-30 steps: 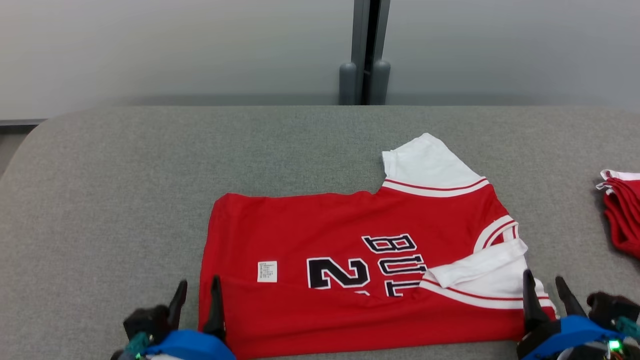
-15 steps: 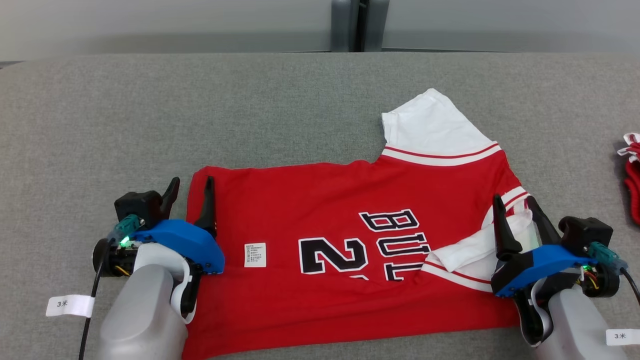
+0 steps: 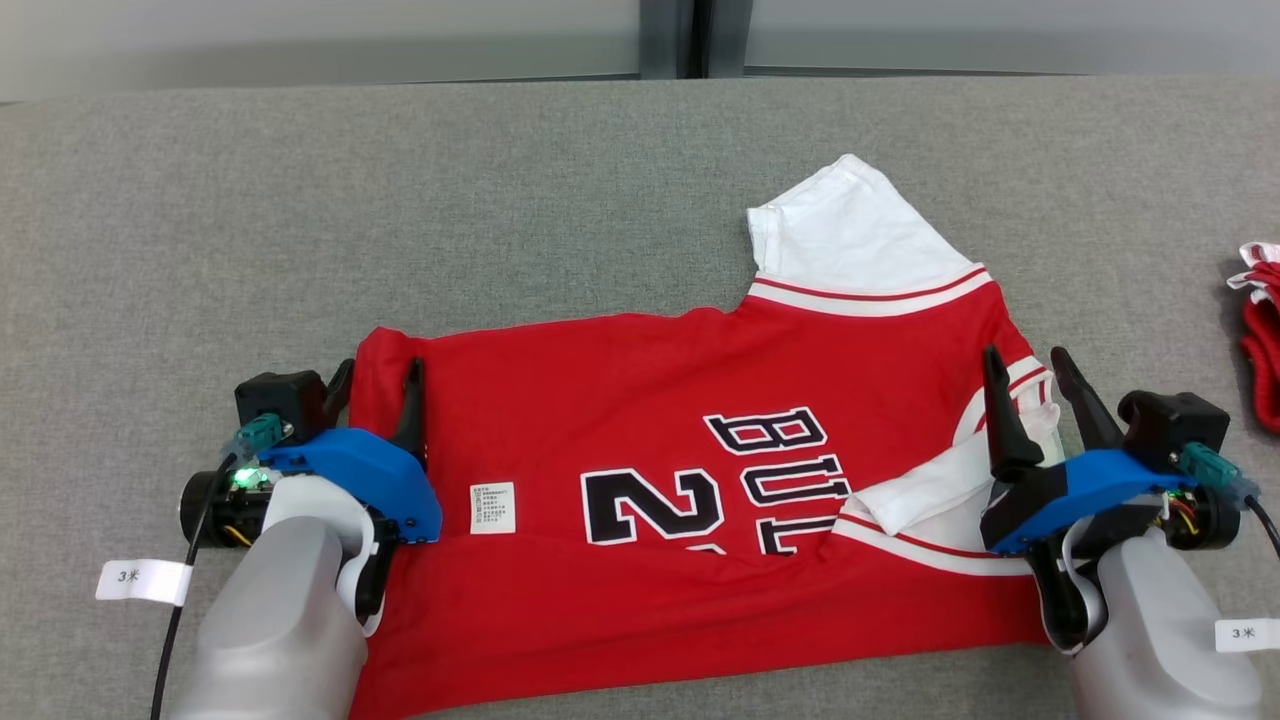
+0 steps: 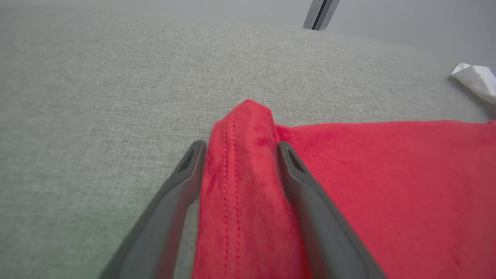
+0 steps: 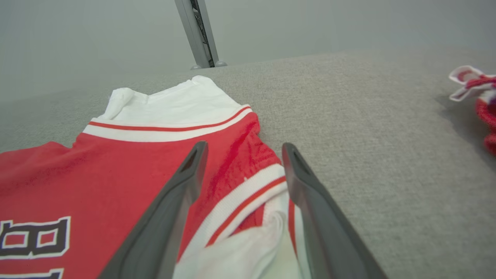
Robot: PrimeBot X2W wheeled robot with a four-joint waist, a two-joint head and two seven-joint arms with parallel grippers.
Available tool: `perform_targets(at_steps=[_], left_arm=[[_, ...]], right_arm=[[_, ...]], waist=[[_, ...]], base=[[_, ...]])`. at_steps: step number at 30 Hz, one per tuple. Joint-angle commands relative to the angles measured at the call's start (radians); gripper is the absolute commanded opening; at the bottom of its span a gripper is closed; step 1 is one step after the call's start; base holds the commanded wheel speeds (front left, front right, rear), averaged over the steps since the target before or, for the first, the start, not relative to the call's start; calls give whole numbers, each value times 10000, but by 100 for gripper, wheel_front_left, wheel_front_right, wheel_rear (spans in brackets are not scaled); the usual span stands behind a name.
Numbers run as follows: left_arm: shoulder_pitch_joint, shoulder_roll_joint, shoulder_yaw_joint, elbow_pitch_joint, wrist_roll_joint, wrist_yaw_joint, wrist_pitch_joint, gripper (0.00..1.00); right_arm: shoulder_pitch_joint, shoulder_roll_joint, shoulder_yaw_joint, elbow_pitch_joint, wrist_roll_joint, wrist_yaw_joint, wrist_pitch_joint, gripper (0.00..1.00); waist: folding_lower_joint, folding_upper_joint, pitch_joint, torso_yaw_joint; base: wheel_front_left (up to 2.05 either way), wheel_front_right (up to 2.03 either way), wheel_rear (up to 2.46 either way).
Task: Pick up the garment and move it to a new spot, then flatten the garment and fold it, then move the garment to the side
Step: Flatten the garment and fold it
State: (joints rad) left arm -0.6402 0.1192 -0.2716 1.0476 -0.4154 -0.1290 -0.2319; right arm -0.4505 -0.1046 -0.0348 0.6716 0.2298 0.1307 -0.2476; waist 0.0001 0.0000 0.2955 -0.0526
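A red jersey [image 3: 650,400] lies on the grey worktop [image 3: 400,220], its near edge folded over and one white sleeve [image 3: 850,225] pointing away. The left hand [image 3: 380,370] straddles its left corner, fingers apart. The right hand [image 3: 1024,355] straddles its right edge likewise. Another red cloth [image 3: 1262,350] lies far right.

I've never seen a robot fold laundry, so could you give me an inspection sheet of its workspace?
Surface: grey fabric tabletop, flat.
Job's things: red jersey, partly folded, white sleeve pointing away.
Clutter: second red-and-white garment at the right edge.
Grippers: left gripper open, straddling the jersey's hem; right gripper open, straddling its trimmed opposite edge.
Cables: left cable and right cable, black, trailing from the wrists.
Surroundings: pale wall, grey post.
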Motion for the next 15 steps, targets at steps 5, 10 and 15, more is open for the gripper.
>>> perform_targets(at_steps=[5, 10, 15], left_arm=[[-326, 0, -450, 344, -344, -29, 223, 100], [-588, -5, -580, 365, -805, -29, 37, 5], [-617, -26, -1044, 286, -1218, -23, 91, 0]], right_arm=[[-445, -94, 194, -29, 88, 0, 149, 100], [-1003, -246, 411, -25, 81, 0, 626, 100], [-1711, -545, 518, 99, 68, 0, 1236, 100]], waist=[[-1, 0, 116, 57], [-1, 0, 255, 160], [-1, 0, 358, 414]], base=[[0, 0, 0], [0, 0, 0], [0, 0, 0]])
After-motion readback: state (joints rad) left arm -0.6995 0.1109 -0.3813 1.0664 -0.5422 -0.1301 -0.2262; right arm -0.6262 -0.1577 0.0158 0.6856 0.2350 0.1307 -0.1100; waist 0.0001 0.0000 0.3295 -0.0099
